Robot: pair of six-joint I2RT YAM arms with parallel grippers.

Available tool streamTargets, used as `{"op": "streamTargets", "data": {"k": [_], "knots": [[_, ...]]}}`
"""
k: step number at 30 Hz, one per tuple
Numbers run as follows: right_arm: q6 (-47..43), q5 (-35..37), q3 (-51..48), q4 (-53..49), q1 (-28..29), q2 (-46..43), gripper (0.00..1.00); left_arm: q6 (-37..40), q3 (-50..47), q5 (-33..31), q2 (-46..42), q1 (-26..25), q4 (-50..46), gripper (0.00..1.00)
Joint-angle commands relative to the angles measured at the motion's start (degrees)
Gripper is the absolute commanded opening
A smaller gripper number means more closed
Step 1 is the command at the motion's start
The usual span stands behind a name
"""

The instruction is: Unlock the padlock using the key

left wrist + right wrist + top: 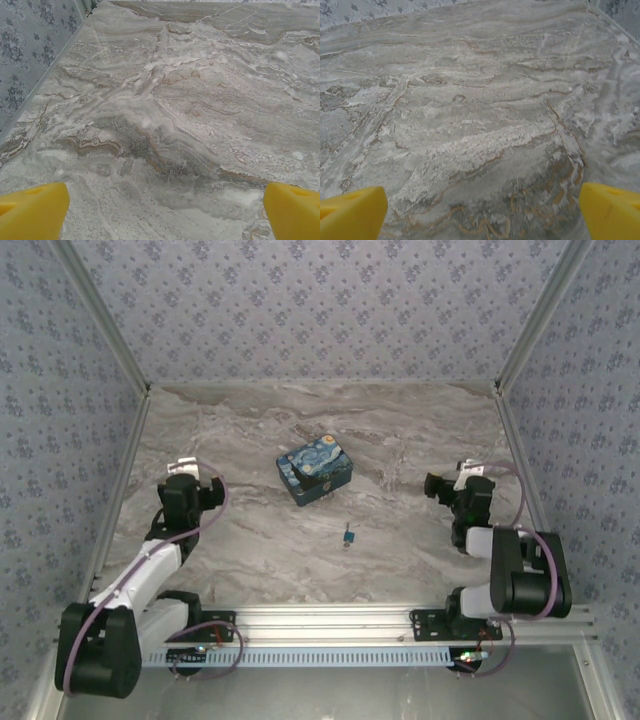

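Both the left gripper (162,214) and the right gripper (480,214) stood wide and empty, and the padlock (348,536) lay in front of and between them, nearer the right gripper, off its left side, apparently lengthwise front to back, the key indistinguishable.

On the bench (250,550) the box (315,474) stands near the middle, a little toward the far wall. The padlock (348,536) lies in front of it, slightly to the right and apart from it. The left hand (185,472) is well left of the box, and the right hand (455,480) is well right of it.
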Motion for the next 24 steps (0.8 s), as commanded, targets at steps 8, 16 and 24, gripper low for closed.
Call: {"op": "streamTargets", "data": {"k": [8, 16, 24], "knots": [[-4.14, 1.52, 5.26, 0.79, 2.67, 5.79, 1.0, 2.25, -0.2, 4.45, 8.98, 0.7, 12.45, 1.0], [-4.14, 1.51, 5.17, 0.99, 2.74, 5.85, 1.0, 5.49, -1.92, 10.67, 15.86, 0.8, 25.31, 0.99], [-4.84, 1.1, 5.63, 0.35, 2.99, 5.99, 1.0, 6.37, -7.65, 12.93, 12.8, 0.87, 33.73, 0.99]]}}
